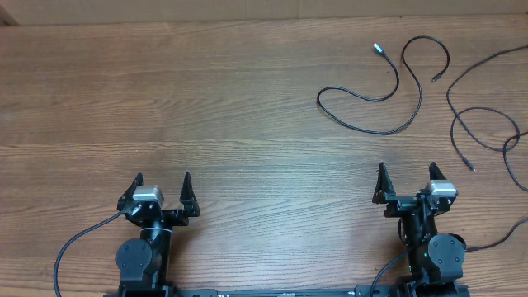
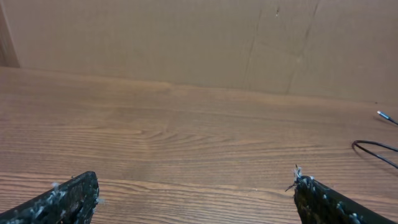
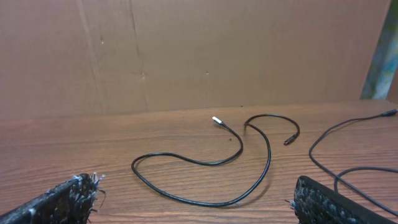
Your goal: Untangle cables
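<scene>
item: cables, on bench (image 1: 165,82), far right quarter, well apart from both arms.

- near cable (image 1: 386,134): thin black cord, round, flexible, matt. one end has a small silvery plug (image 1: 378,48), the other a small dark plug (image 1: 435,78). it lies flat in loose open curves: a wide bend toward the bench middle, then a narrow hairpin rising to the far edge. it does not cross itself. the right wrist view shows the same cord (image 3: 270,155) ahead of the right jaws, silvery end (image 3: 217,121) toward the back wall.
- right-edge cords (image 1: 487,109): same thin black kind, running out of view at the right edge, looping and crossing near that edge. one free end with a small dark plug (image 1: 470,167) points toward the robot. cannot tell whether this is one cord or two. not touching the near cable.

bench: wood-grain surface, brown, long horizontal streaks, slight sheen.

back wall (image 2: 186,37): plain brown cardboard, creased.

left arm (image 1: 144,247): black body, jaws spread wide, holding nothing, tips over bare wood; inner faces dark and rough with pale flecks.

right arm (image 1: 433,247): same build, jaws spread wide, holding nothing, nearer the cables but short of them.

wrist wires (image 1: 66,247): thicker black leads curving from the grippers' wrists.
</scene>
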